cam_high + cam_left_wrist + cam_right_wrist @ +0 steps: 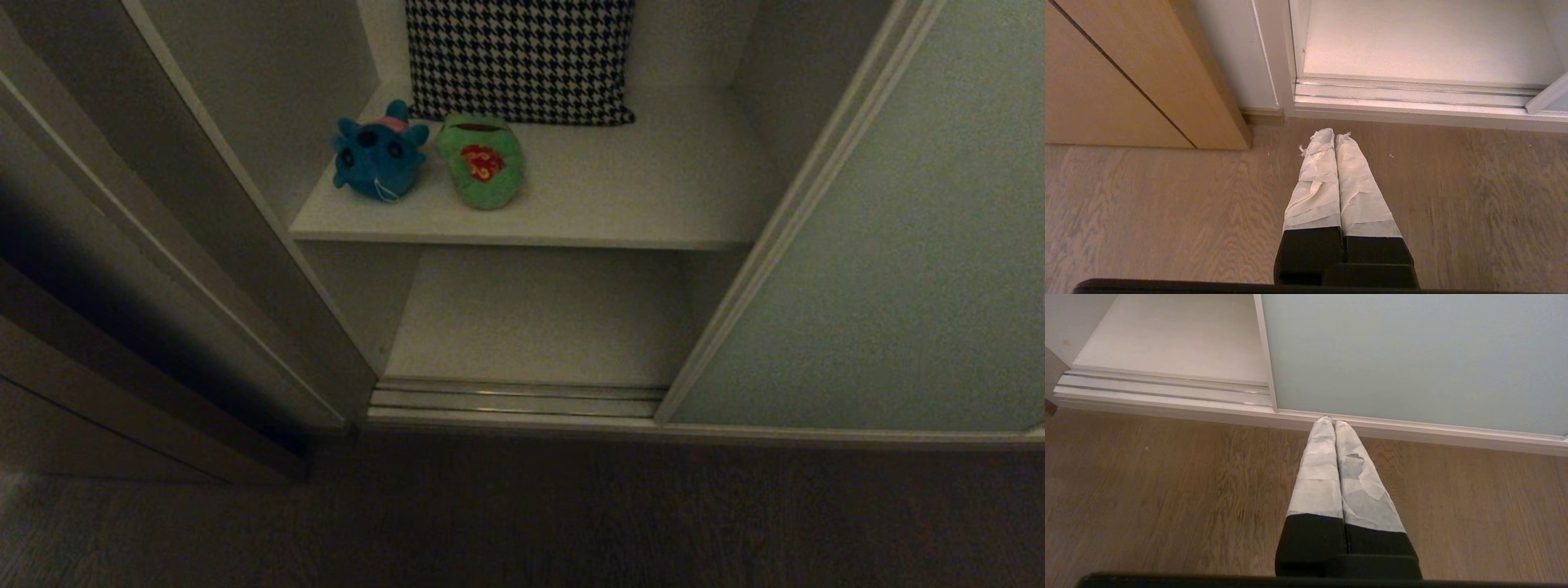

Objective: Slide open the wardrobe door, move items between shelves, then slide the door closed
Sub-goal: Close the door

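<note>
The pale grey-green sliding wardrobe door (pixel 882 269) (pixel 1412 355) stands slid to the right, so the white interior is in view. On the upper shelf (pixel 637 196) a teal-blue plush (pixel 377 155) sits beside a green soft item (pixel 482 163), near the shelf's left end. The lower shelf (pixel 539 318) (pixel 1425 41) is bare. My left gripper (pixel 1334 134) is shut and empty, hanging low over the wooden floor before the wardrobe opening. Shut and empty as well, my right gripper (pixel 1332 421) hangs over the floor in front of the door's bottom edge. Neither arm shows in the head view.
A houndstooth cushion (pixel 521 57) leans at the back of the upper shelf. A ribbed metal floor track (pixel 514 398) (pixel 1412 92) runs along the wardrobe's threshold. A wooden side panel (pixel 1139 73) stands to the left. Wooden floor (pixel 522 514) lies in front.
</note>
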Motion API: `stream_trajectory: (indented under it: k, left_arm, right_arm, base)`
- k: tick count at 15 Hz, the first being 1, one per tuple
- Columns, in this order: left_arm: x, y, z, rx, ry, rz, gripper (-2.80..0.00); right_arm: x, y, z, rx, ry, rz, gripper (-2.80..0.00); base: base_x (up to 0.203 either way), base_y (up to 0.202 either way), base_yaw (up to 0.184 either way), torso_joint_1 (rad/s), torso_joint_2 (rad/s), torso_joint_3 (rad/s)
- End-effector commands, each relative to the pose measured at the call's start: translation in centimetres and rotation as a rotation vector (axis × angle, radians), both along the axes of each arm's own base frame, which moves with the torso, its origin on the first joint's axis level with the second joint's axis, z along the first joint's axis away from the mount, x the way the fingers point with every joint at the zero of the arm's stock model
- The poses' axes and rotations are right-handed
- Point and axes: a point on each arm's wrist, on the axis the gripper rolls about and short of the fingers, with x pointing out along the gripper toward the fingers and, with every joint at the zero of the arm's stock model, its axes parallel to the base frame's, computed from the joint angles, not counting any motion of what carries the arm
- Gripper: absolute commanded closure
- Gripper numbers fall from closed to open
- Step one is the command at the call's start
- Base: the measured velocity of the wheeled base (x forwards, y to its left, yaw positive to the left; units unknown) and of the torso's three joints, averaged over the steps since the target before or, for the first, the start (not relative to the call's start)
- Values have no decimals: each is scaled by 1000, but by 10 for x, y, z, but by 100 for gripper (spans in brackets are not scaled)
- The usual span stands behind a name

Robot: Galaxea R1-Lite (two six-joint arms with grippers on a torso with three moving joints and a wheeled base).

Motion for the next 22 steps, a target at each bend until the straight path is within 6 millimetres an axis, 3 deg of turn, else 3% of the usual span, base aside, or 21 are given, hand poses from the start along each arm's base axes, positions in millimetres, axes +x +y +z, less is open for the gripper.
stream_trajectory:
  k: [1, 7, 8, 14, 16, 22]
  left_arm:
    - [0, 0, 0, 0, 3, 0, 0]
    - [0, 0, 0, 0, 3, -2, 0]
    - [0, 0, 0, 0, 3, 1, 0]
    - [0, 0, 0, 0, 3, -1, 0]
    - [0, 0, 0, 0, 3, -1, 0]
    - [0, 0, 0, 0, 3, -1, 0]
  right_arm:
    - [0, 0, 0, 0, -3, 1, 0]
    - [-2, 0, 4, -40, 32, -2, 0]
    - [-6, 0, 20, -35, 28, 0, 0]
    - [-52, 2, 170, 32, -32, 144, 0]
    - [-41, 4, 209, 47, 25, 228, 0]
    - [0, 5, 299, 139, 18, 420, 0]
  base:
    - [0, 0, 0, 0, 0, 0]
    - [0, 0, 0, 0, 0, 0]
    - [0, 0, 0, 0, 0, 0]
    - [0, 0, 0, 0, 0, 0]
    - [0, 0, 0, 0, 0, 0]
    - [0, 0, 0, 0, 0, 0]
